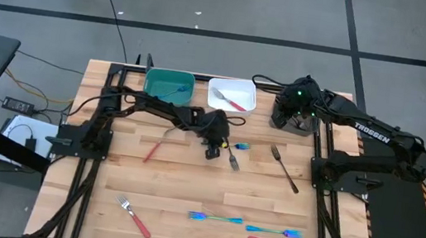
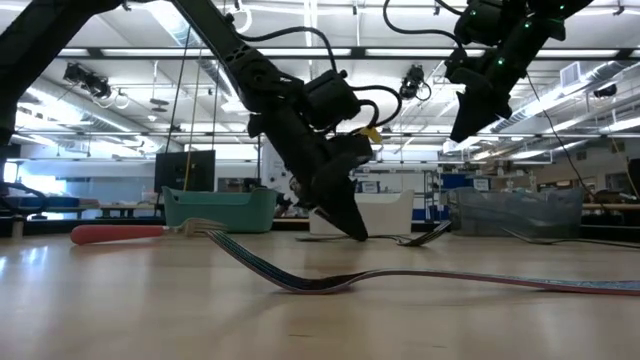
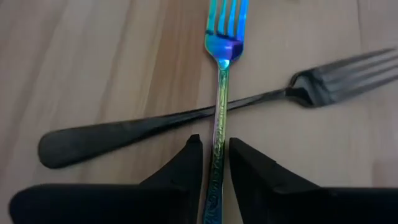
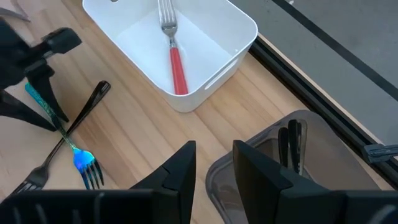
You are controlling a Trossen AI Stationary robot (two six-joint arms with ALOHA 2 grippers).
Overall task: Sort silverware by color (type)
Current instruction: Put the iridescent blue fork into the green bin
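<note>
The left gripper [image 3: 215, 163] stood low at the middle of the table, its fingers slightly apart astride the handle of the blue fork [image 3: 219, 93], not plainly clamping it. That fork's long axis ran from 6 to 12 o'clock ahead of the fingers, lying across a dark fork [image 3: 186, 118]. The right gripper [image 4: 214, 163], its fingers parted and empty, hung over the grey bin [image 4: 298, 158], farther from the blue fork

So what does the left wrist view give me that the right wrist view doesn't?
The left wrist view shows from closer up the left gripper straddling the blue-teal fork's handle, jaws slightly apart. Only the right wrist view shows the white bin holding a red-handled fork, the clear bin with dark forks, and the open right gripper. Both show the blue-teal fork crossing over a dark fork.
</note>
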